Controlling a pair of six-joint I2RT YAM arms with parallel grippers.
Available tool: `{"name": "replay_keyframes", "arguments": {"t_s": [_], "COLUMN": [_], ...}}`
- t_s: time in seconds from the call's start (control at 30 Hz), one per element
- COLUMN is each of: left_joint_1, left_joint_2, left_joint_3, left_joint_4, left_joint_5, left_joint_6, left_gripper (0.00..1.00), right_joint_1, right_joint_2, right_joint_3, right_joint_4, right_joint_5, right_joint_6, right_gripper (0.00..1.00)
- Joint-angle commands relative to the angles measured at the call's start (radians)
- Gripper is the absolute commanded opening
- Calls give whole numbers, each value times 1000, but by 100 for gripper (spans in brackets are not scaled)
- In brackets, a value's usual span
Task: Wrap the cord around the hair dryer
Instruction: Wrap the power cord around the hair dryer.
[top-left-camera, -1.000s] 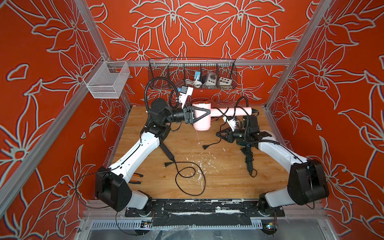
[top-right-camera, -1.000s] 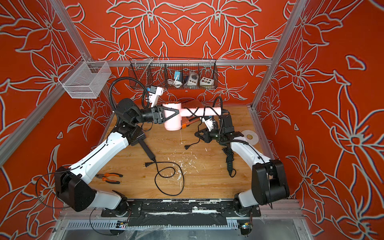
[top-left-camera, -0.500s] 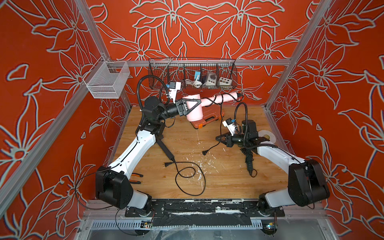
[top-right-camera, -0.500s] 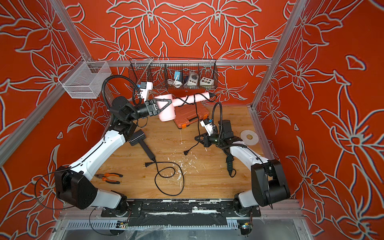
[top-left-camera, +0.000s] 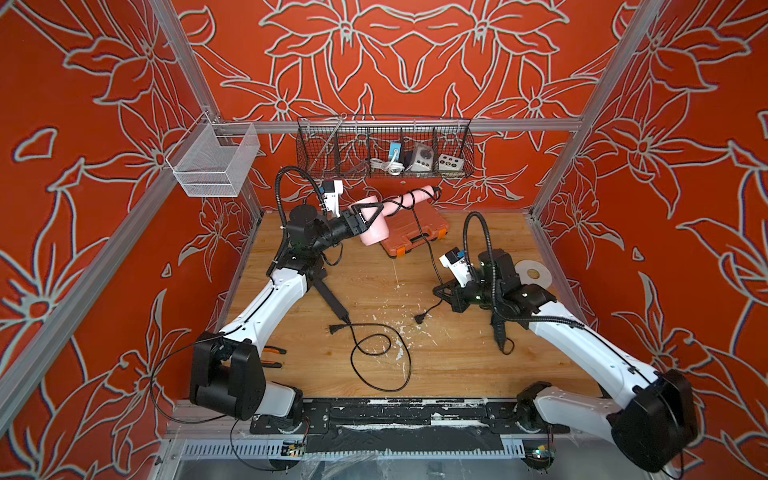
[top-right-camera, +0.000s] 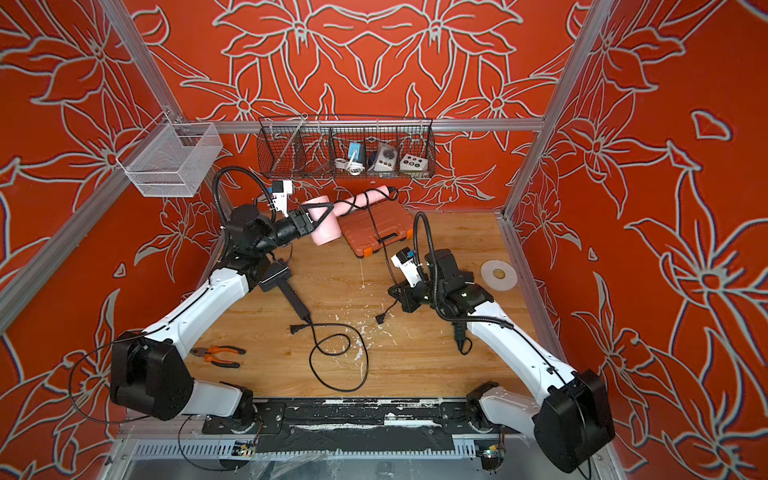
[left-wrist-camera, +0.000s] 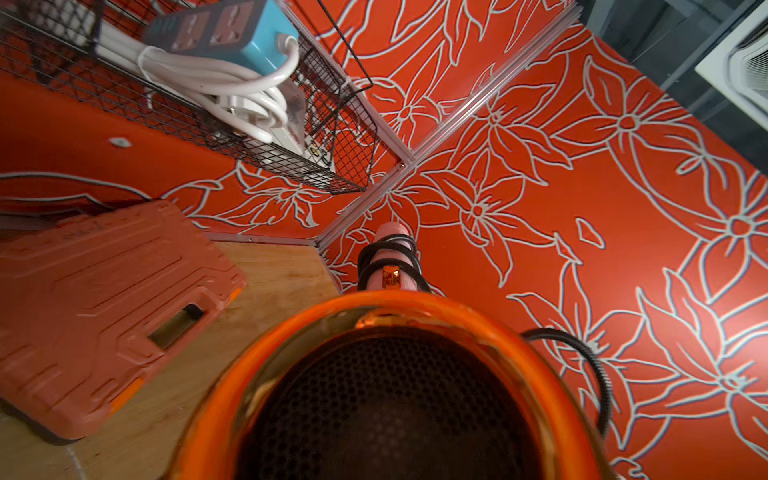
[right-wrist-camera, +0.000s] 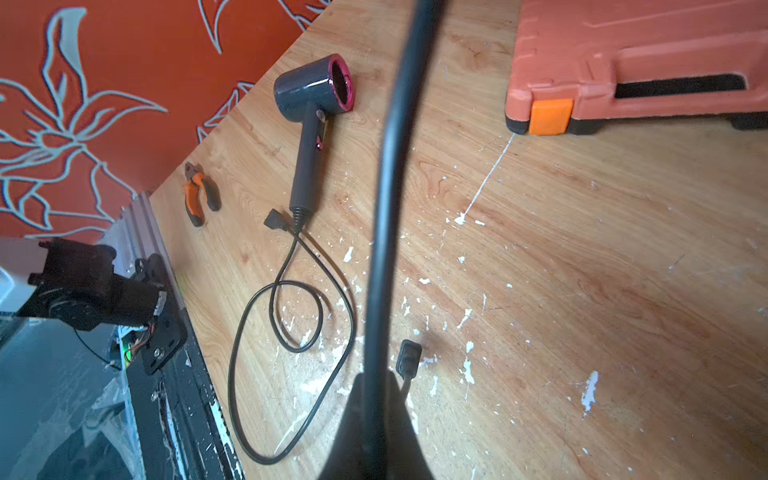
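Several turns of cord ring the pink hair dryer, which the left gripper clasps aloft above the orange case; in front of the case the right gripper pinches the cord near its plug.

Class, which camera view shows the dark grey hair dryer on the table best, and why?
The right wrist view: the grey hair dryer lies there whole, head, handle and looped cord. In a top view it is small, only its handle clear of the left arm. The left wrist view does not show it.
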Motion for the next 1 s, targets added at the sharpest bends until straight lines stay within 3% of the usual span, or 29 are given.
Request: {"name": "replay_keyframes", "arguments": {"t_s": [0.0, 0.23, 0.5, 0.73, 0.8, 0.97], "left_joint_1": [14, -9, -176, -314, -342, -393], "left_joint_2": [-48, 12, 88, 97, 92, 66], "left_joint_3": [89, 195, 263, 238, 226, 197], "left_joint_4": [-83, -388, -636, -744, -770, -800], "left_joint_5": [-129, -151, -151, -89, -44, 96], "left_joint_6": [181, 380, 574, 681, 706, 742], "left_gripper": [0, 0, 0, 0, 0, 0], "right_joint_1": [66, 171, 181, 182, 182, 180], "right_joint_2": [24, 104, 243, 327, 329, 292], "right_joint_3": [125, 483, 847, 958, 927, 796], "right_joint_4": [-359, -740, -942, -907, -843, -585], "right_joint_5": [141, 338, 624, 849, 930, 977], "right_joint_6": [-97, -217, -374, -481, -531, -704], "right_gripper": [0, 0, 0, 0, 0, 0]}}
